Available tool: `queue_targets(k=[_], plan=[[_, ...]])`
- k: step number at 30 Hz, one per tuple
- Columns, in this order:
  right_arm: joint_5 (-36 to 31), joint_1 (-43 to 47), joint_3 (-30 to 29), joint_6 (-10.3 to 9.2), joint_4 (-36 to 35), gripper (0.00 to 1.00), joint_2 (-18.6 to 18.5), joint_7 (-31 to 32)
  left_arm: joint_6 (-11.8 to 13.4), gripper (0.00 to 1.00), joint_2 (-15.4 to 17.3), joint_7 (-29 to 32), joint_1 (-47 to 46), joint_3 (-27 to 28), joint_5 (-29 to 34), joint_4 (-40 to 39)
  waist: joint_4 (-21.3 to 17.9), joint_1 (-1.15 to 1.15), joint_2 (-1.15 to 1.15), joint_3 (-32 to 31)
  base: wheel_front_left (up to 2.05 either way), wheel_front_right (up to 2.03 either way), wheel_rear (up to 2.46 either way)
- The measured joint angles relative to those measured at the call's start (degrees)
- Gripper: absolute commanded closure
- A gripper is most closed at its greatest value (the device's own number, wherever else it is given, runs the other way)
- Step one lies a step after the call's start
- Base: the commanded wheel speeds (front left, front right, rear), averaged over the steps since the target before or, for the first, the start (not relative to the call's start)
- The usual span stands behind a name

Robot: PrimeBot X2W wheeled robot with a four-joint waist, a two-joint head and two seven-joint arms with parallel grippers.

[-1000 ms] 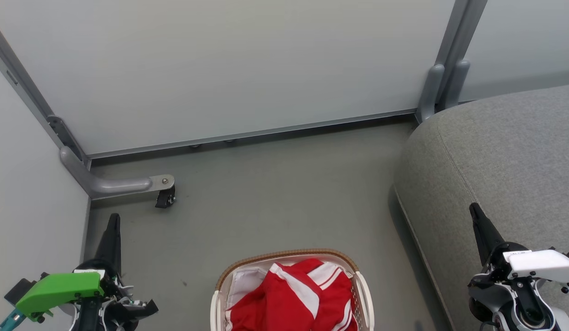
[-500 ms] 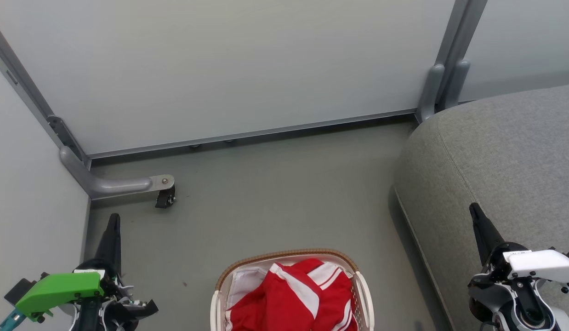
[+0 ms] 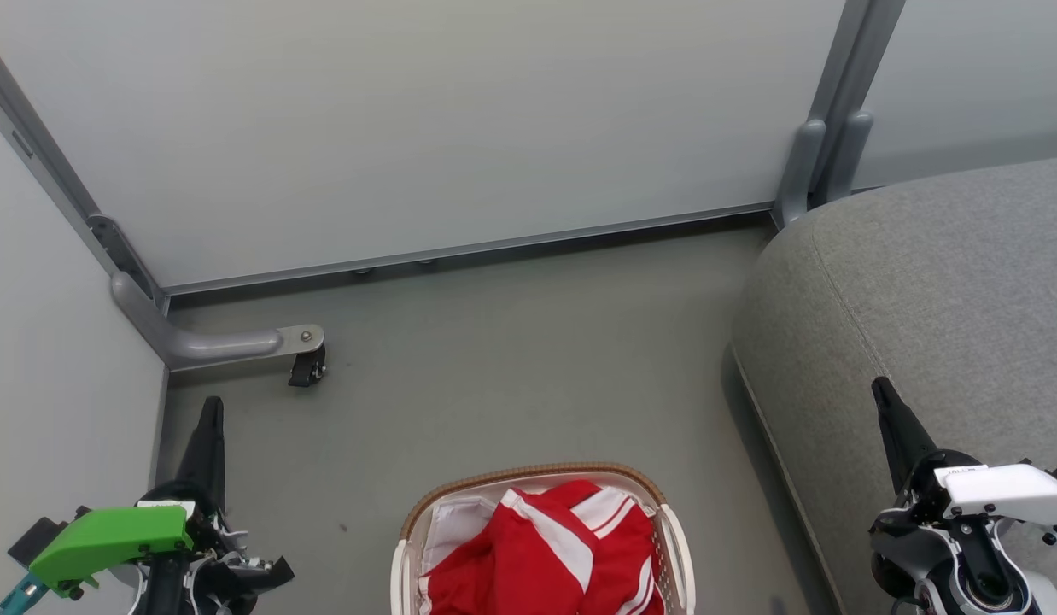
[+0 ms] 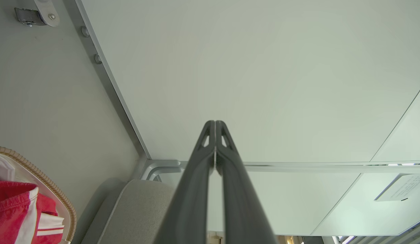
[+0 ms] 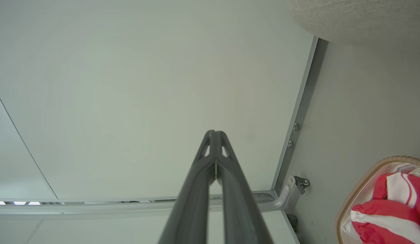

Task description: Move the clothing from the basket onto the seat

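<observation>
Nothing is picked yet. The clothing lies heaped in the basket on the floor between my arms, with the seat near on its right. My left gripper and right gripper are both pressed together and hold nothing. Next, I judge, I must spread one, swing it over the basket and pinch red cloth, not the white liner.
</observation>
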Motion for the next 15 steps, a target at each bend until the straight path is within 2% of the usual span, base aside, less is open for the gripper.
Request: queue_targets(k=[1,15], plan=[[0.00,0.00,0.00,0.00,0.00,0.00,0.00,0.00,0.00,0.00,0.00,0.00,0.00,0.00,0.00,0.00,0.00,0.00,0.00,0.00,0.00,0.00,0.00],[-1.94,1.24,1.75,0.00,1.71,0.00,-0.11,-2.70,0.04,0.00,-0.43,-2.82,1.83,-1.24,1.41,3.05,0.02,0.00,0.00,0.10,0.00,0.00,0.00]])
